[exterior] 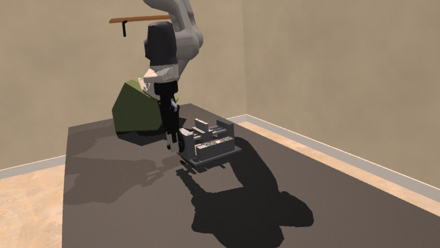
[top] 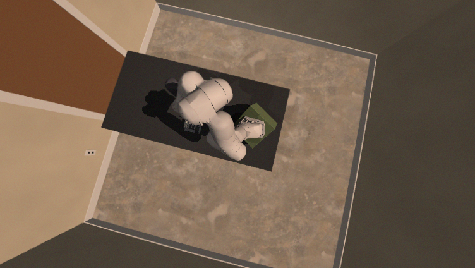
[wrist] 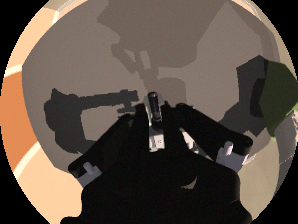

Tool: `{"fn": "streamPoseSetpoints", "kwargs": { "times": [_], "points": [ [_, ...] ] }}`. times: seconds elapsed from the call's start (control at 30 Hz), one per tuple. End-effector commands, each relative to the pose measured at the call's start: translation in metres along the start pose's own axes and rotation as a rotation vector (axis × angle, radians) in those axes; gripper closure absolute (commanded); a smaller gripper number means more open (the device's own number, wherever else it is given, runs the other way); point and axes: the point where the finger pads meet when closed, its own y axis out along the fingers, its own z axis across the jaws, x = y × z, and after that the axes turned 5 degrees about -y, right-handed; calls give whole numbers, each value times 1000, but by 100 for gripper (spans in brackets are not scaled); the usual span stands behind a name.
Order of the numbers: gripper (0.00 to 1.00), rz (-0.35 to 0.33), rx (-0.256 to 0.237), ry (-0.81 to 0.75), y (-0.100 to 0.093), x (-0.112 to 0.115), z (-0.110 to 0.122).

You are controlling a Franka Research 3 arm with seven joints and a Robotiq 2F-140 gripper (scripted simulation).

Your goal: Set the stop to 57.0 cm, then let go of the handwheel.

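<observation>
Gripper clamped on the handwheel at the grey stop fixture's end.

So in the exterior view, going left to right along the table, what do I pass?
Green block → pincer, shut on the handwheel → grey stop fixture with its rails.

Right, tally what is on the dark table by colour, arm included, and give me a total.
Green: 1, the angular block.
Grey: 1, the stop fixture with its handwheel, which the gripper is shut on.
White: 1, the arm.
Total: 3 on the table.
</observation>
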Motion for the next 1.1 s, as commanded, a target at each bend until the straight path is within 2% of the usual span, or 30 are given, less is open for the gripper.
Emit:
{"fn": "streamPoseSetpoints", "kwargs": {
  "times": [0.0, 1.07],
  "points": [
    [96, 2, 1, 4, -4, -2, 0],
    [96, 2, 1, 4, -18, -1, 4]
  ]
}}
